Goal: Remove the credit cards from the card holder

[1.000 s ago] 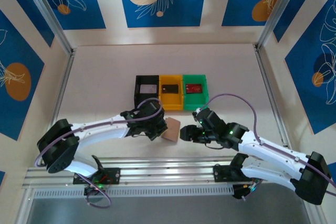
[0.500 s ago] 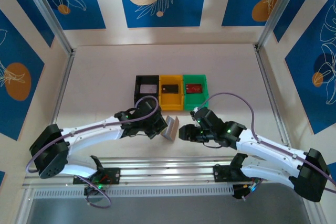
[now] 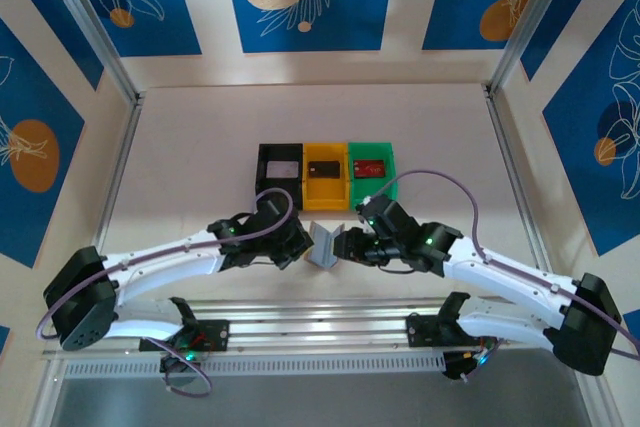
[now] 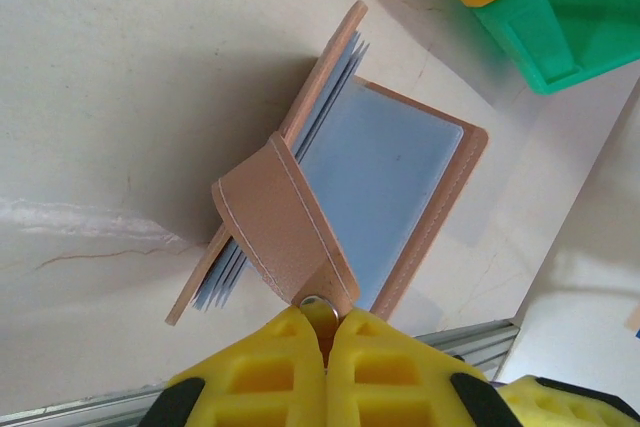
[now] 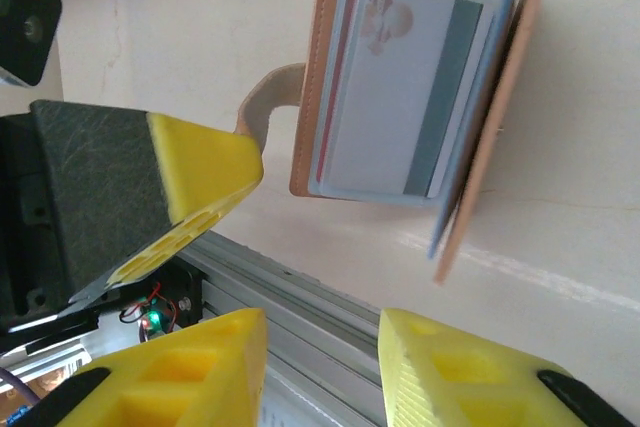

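The tan card holder (image 3: 322,243) hangs open in the air above the table between my two grippers. My left gripper (image 4: 322,315) is shut on its snap tab (image 4: 290,222), with the pale blue inner panel (image 4: 385,182) facing the camera. In the right wrist view a pale grey-white card (image 5: 400,87) with a grey stripe sits in a pocket, and a red card edge (image 5: 349,47) shows behind it. My right gripper (image 5: 320,347) is open just short of the holder, with nothing between its fingers. From above, the left gripper (image 3: 298,247) and right gripper (image 3: 346,247) flank the holder.
Behind the holder stand a black bin (image 3: 279,172), a yellow bin (image 3: 325,175) and a green bin (image 3: 371,172), each with a card lying inside. The aluminium rail (image 3: 320,312) runs along the near table edge, close under both grippers.
The holder has swung from nearly folded to hanging open. My left gripper shifted with the tab, and my right gripper moved left, closer to the holder.
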Available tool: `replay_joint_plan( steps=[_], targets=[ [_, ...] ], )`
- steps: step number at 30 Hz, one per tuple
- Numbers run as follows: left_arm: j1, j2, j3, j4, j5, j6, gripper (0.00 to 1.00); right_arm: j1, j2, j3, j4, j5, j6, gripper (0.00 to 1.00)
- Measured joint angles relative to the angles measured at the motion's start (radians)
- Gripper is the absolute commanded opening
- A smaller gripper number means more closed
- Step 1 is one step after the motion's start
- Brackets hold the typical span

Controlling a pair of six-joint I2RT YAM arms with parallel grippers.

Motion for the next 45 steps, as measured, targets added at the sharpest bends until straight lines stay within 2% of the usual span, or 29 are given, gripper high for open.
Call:
replay_joint_plan(
  steps=[18, 33, 45],
  targets=[
    [-0.018, -0.063, -0.071, 0.057, -0.026, -0.009, 0.00, 0.003, 0.188, 0.060, 0.082, -0.005, 0.026, 0.31],
    [-0.039, -0.076, -0.064, 0.099, -0.027, -0.007, 0.00, -0.019, 0.174, 0.034, 0.095, -0.004, 0.026, 0.31],
    [-0.059, -0.076, -0.064, 0.121, -0.038, -0.007, 0.00, -0.037, 0.130, 0.009, 0.138, -0.030, 0.010, 0.36]
  ],
)
